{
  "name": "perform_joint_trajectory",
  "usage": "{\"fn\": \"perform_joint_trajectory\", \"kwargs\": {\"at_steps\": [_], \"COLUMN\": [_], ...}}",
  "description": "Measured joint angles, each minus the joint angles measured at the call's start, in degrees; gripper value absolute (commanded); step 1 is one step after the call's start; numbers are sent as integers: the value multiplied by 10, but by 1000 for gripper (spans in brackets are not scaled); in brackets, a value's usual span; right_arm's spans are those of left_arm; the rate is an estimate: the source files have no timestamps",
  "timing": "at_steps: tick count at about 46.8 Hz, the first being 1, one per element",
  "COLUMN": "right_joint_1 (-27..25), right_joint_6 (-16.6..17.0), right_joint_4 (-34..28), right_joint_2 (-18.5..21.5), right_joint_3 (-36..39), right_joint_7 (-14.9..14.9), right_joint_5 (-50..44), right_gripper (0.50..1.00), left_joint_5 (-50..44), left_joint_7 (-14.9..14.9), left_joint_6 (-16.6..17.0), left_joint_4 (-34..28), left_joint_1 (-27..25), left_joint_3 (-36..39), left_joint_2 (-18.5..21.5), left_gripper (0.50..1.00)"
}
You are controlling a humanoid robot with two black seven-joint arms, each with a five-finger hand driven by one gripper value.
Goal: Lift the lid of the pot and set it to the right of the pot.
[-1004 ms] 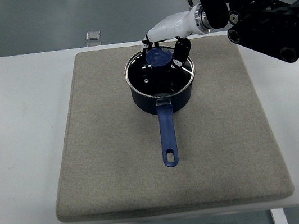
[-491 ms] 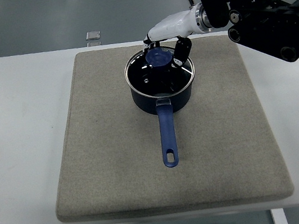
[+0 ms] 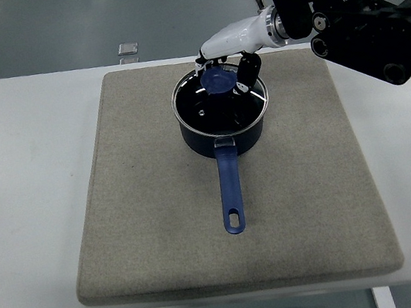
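pot (image 3: 223,124): dark blue saucepan, sits on grey mat (image 3: 155,232), toward mat's far-centre; mat on white counter (image 3: 24,190)
pot axis: long handle (image 3: 230,189) runs straight at the near edge, hang-hole end nearest cam; long axis = far-to-near
lid (image 3: 213,106): glass, steel rim, on the pot, looks flat/seated. blue knob (image 3: 216,80) faces up, appears off-centre toward far side
right hand (image 3: 232,62): comes in from right edge, over far rim of pot, white palm shell above knob
fingers (image 3: 248,73): dark tips curled down around knob, look closed on it; contact on far side hidden, so firm grip = likely, not confirmed
why top grasp: knob is the only graspable pt on the lid; approach from above/right keeps arm clear of handle
drop zone: bare mat right of pot, nothing in the way; arm's own side, so short move
left arm: not in view
stage (est): grasp on, lift not started
risk: knob small, lid could tilt/swing if pinch is off-centre
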Motion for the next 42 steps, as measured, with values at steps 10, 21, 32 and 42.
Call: {"fn": "perform_joint_trajectory", "kwargs": {"at_steps": [10,21,32,42], "right_joint_1": [0,0,2,9], "right_joint_6": [1,2,6,24], "right_joint_4": [-1,-2,-4,-4], "right_joint_2": [0,0,-1,-7], "right_joint_3": [0,0,1,27], "right_joint_7": [0,-1,0,-1], "right_joint_5": [-1,-1,0,6], "right_gripper": [688,625,578,531], "left_joint_5": [0,0,0,0], "left_joint_7": [0,0,0,0], "left_joint_6": [0,0,0,0], "left_joint_4": [0,0,0,0], "left_joint_1": [0,0,0,0], "left_joint_3": [0,0,0,0], "left_joint_2": [0,0,0,0], "left_gripper": [1000,1000,1000,1000]}}
